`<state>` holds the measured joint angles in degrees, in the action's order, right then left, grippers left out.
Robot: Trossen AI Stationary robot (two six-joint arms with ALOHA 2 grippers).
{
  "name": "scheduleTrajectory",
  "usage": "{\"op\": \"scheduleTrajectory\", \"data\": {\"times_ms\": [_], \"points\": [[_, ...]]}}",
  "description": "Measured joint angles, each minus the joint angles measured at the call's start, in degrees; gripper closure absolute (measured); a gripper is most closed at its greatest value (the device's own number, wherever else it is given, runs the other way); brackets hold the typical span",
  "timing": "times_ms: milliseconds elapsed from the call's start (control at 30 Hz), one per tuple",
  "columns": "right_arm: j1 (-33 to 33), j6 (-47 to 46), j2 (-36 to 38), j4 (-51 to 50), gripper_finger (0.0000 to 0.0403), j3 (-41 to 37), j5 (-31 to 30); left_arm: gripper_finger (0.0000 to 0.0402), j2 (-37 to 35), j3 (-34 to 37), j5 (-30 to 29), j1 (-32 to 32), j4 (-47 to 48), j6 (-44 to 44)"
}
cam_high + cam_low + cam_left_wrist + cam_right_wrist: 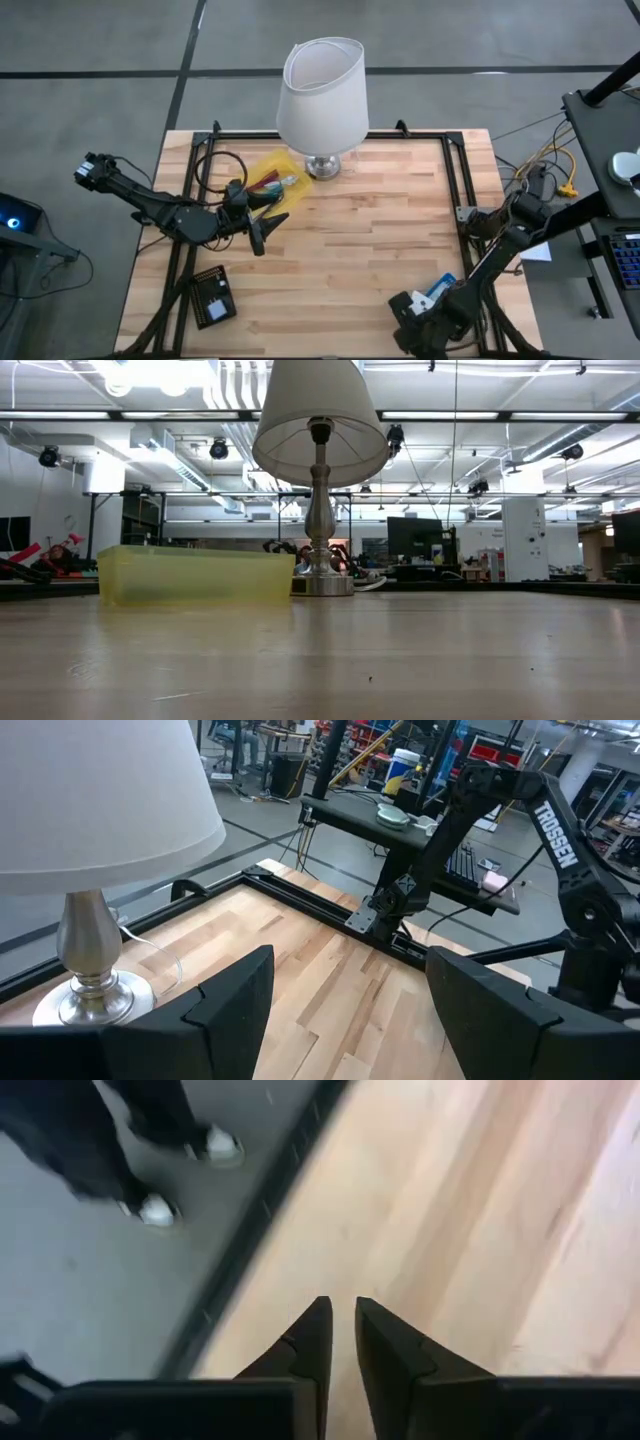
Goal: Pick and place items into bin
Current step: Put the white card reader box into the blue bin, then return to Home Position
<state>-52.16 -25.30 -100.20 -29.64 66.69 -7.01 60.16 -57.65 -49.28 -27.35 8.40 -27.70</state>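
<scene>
The yellow bin (pixel 268 176) stands on the table left of the lamp, and also shows in the low view (pixel 195 575). Several small items lie in it, among them red and teal sticks (pixel 272 184). My left gripper (pixel 266 230) hovers just on the near side of the bin. It is open, with nothing between its fingers (pixel 350 982). My right gripper (pixel 410 310) is at the table's near right edge, pointing steeply down. Its fingers (pixel 342 1306) are shut with nothing between them, above bare wood by the edge rail.
A tall white lamp (pixel 322 95) stands on its metal base (pixel 320 584) at the far middle of the table. A small dark box (pixel 213 297) lies at the near left. A black rail (pixel 250 1240) frames the table. A person's shoes (pixel 150 1208) show on the floor beyond the near edge.
</scene>
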Motion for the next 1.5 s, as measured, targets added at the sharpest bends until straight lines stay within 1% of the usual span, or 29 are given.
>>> {"op": "scheduleTrajectory", "data": {"times_ms": [133,233,333,533,933,1133,1400,1500], "points": [[0.1,-1.3,-0.9,-5.9,0.0383,1.1,0.0,0.0155,-0.1,0.0,0.4,0.0,0.2,0.0],[0.0,-1.7,-0.4,-7.8,0.0392,1.4,0.2,0.0155,-0.1,0.0,1.4,0.0,0.2,0.8],[-0.1,-1.9,0.9,-8.0,0.0394,1.2,1.4,0.0155,-0.1,0.0,1.7,0.0,0.2,1.5],[-0.8,-4.6,1.2,-11.9,0.0394,0.9,5.3,0.0155,-0.1,0.0,1.7,0.0,0.2,1.6],[-3.9,-5.2,2.4,-18.3,0.0394,1.9,7.5,0.0155,-0.1,0.0,1.7,0.0,0.3,1.6],[-5.5,-5.8,2.4,-20.6,0.0394,1.4,11.5,0.0155,-0.1,0.0,1.6,0.0,0.3,1.6],[-7.3,-8.0,3.1,-26.6,0.0394,2.2,12.0,0.0155,-0.1,0.0,1.6,0.0,0.3,1.5],[-7.2,-11.3,4.9,-27.1,0.0394,2.2,9.8,0.0155,-0.1,0.0,1.6,0.0,0.2,1.5]]}}
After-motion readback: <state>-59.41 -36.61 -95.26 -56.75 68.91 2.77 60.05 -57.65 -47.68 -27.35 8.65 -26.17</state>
